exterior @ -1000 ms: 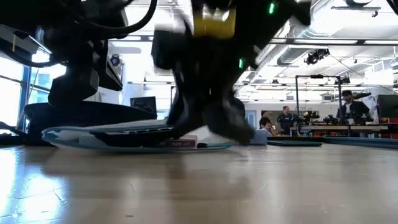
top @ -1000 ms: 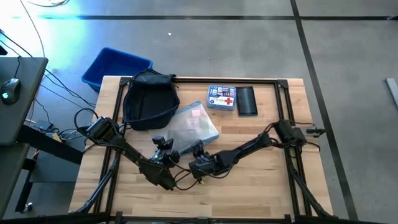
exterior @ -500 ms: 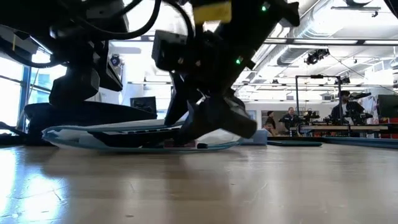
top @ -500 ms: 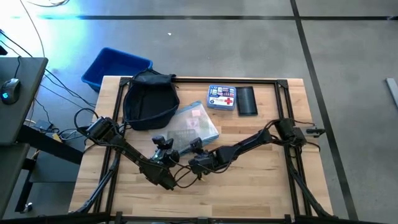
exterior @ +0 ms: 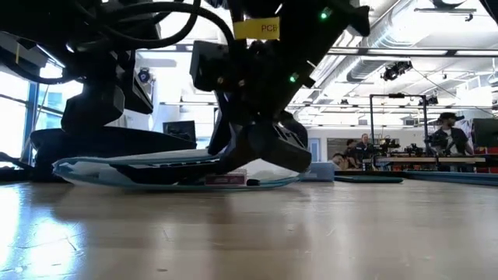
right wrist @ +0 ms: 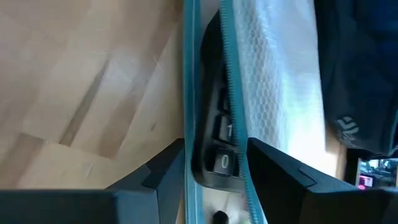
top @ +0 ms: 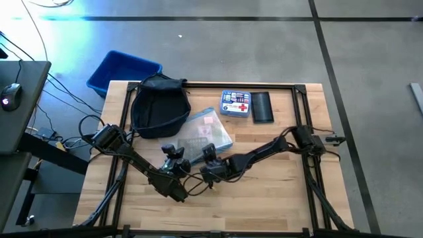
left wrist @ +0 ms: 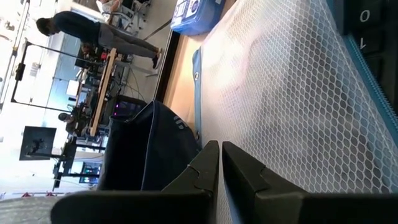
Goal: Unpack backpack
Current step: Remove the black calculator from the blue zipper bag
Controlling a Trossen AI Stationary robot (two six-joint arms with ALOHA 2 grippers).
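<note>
My right gripper point(right wrist: 214, 165) straddles the mesh pouch's point(top: 206, 135) zippered edge, jaws apart; my left gripper point(left wrist: 221, 171) is pinched together beside it. The backpack point(top: 158, 106) sits behind the pouch. Closing too shallow could let the edge slip free.

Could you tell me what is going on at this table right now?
Both arms are working on a clear mesh pouch lying beside the backpack. The right gripper has its jaws around the pouch's zippered edge, while the left gripper, shut, sits at the pouch's near side. A first-aid box and black pouch are already out.
</note>
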